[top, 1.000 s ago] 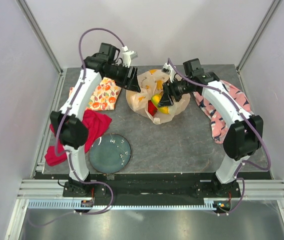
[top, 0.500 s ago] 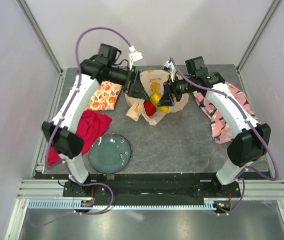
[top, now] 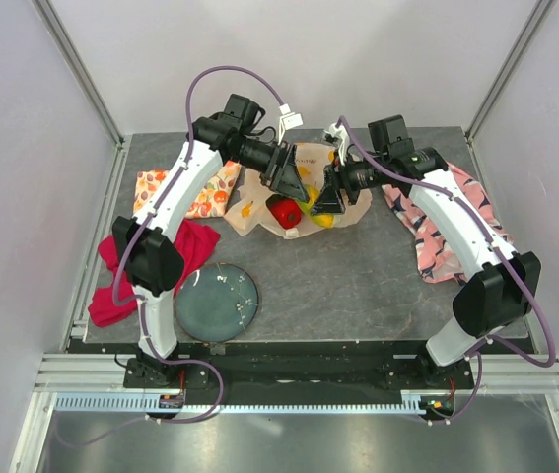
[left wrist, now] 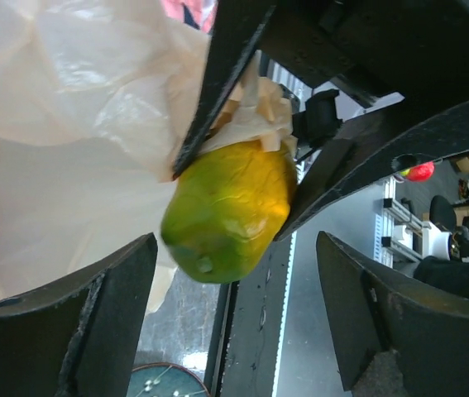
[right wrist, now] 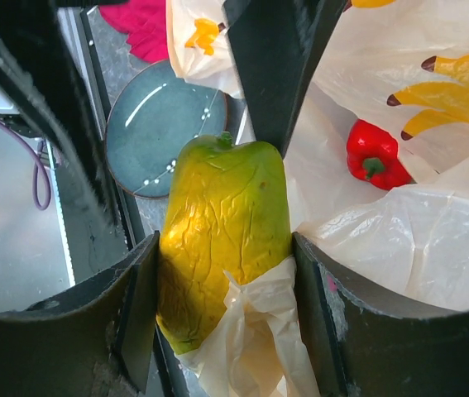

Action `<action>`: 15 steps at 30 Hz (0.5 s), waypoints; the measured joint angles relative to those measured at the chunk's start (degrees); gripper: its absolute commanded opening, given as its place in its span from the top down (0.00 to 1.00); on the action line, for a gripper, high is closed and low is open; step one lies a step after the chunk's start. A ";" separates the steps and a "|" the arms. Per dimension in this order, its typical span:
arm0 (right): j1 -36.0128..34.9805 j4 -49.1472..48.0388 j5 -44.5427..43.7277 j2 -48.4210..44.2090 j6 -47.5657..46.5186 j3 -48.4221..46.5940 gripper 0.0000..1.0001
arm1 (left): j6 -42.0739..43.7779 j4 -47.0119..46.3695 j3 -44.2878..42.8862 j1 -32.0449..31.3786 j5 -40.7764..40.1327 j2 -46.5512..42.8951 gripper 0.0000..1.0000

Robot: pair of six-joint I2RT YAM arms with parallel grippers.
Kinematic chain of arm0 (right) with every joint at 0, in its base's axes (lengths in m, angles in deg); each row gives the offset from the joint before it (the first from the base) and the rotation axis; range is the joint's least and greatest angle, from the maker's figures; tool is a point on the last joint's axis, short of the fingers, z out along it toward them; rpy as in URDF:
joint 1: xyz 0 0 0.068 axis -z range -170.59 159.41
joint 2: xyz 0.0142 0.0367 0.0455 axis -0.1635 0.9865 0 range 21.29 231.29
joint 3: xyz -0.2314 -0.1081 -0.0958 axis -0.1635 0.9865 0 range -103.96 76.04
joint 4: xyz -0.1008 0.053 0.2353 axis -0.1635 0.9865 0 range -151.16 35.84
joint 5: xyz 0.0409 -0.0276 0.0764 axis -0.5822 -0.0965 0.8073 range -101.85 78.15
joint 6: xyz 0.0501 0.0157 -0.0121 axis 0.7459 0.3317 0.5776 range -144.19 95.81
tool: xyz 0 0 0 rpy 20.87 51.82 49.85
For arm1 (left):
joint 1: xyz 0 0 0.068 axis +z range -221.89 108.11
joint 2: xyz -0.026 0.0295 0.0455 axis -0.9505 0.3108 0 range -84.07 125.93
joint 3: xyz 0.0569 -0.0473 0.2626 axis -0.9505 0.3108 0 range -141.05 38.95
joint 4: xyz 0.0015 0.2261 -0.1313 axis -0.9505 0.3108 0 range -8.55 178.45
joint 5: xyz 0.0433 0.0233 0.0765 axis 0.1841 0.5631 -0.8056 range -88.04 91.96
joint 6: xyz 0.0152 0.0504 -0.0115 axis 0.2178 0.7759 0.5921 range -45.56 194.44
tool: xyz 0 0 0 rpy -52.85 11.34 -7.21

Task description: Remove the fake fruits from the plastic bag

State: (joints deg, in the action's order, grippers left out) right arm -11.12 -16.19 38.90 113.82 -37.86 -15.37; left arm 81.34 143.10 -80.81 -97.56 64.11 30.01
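Observation:
The banana-printed plastic bag (top: 249, 212) lies crumpled at the table's back centre. My right gripper (top: 328, 200) is shut on a yellow-green mango (right wrist: 222, 231) with a fold of bag film (right wrist: 259, 339) pinched against it, held at the bag's mouth. My left gripper (top: 289, 179) is open, its jaws standing wide on either side of that mango (left wrist: 230, 207) without touching it. A red pepper (top: 282, 212) lies on the bag by the mango and shows in the right wrist view (right wrist: 375, 157). Any other fruits are hidden.
A blue-green plate (top: 217, 303) sits front left, with a red cloth (top: 185, 251) beside it. An orange fruit-printed cloth (top: 200, 192) lies left of the bag. A pink patterned cloth (top: 442, 227) lies under the right arm.
My left gripper has swung right, up to the right gripper and the mango. The bag has spread out to the left, and the red pepper shows more.

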 measured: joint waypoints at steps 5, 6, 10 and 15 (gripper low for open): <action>0.00 -0.33 0.63 0.04 0.90 -0.09 0.48 | 0.04 -0.09 -0.07 -0.83 0.94 0.50 0.35; 0.00 -0.33 0.81 0.13 1.07 -0.15 0.48 | 0.04 -0.09 -0.07 -0.87 0.85 0.68 0.49; -0.11 -0.09 0.83 0.22 1.22 -0.28 0.33 | 0.24 -0.11 -0.15 -0.63 1.46 1.53 0.90; -0.26 -0.31 -0.17 0.33 0.76 -0.28 0.15 | 0.28 0.02 -0.46 -0.46 1.90 1.75 0.98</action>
State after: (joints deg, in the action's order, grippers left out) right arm -11.39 -16.50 38.72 114.14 -37.09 -15.66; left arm 81.62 143.12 -81.27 -98.02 66.01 31.76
